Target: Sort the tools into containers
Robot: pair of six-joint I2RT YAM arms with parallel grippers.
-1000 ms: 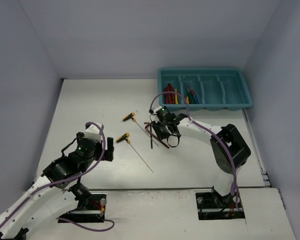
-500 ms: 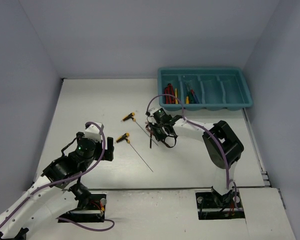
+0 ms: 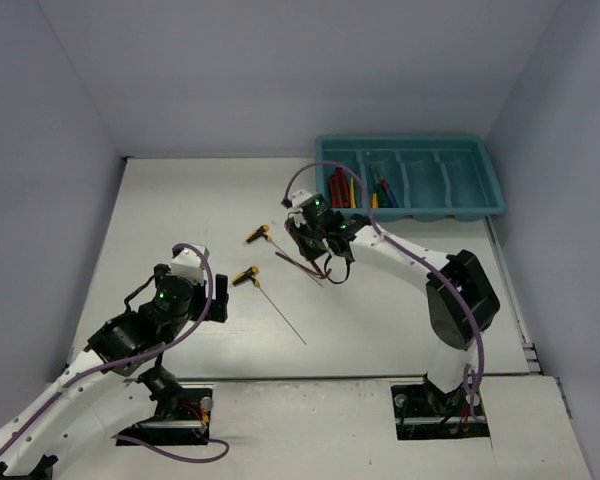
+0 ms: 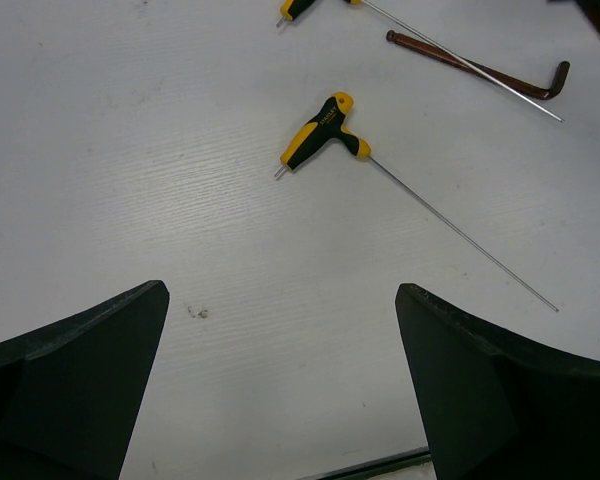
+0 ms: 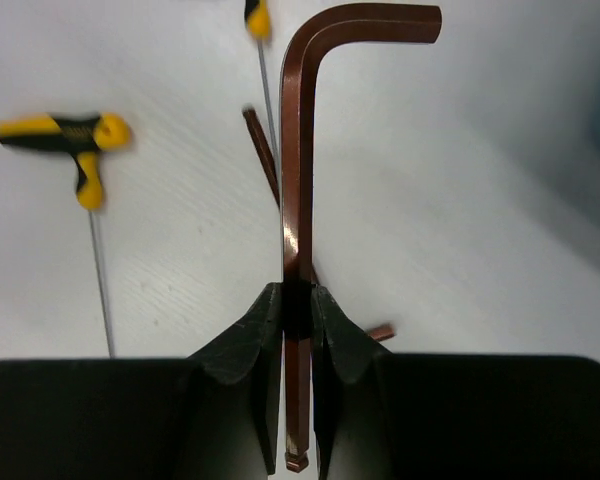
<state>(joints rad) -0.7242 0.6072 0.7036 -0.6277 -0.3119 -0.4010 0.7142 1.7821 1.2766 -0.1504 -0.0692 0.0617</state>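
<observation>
One brown hex key (image 5: 298, 150) in right tool (image 5: 297, 303)

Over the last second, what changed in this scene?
The right claw, shut on one hex key, carried it toward the far left, away from where it lay. The other hex key shifted and turned. The left claw, the T-handles and the tray did not move.
</observation>
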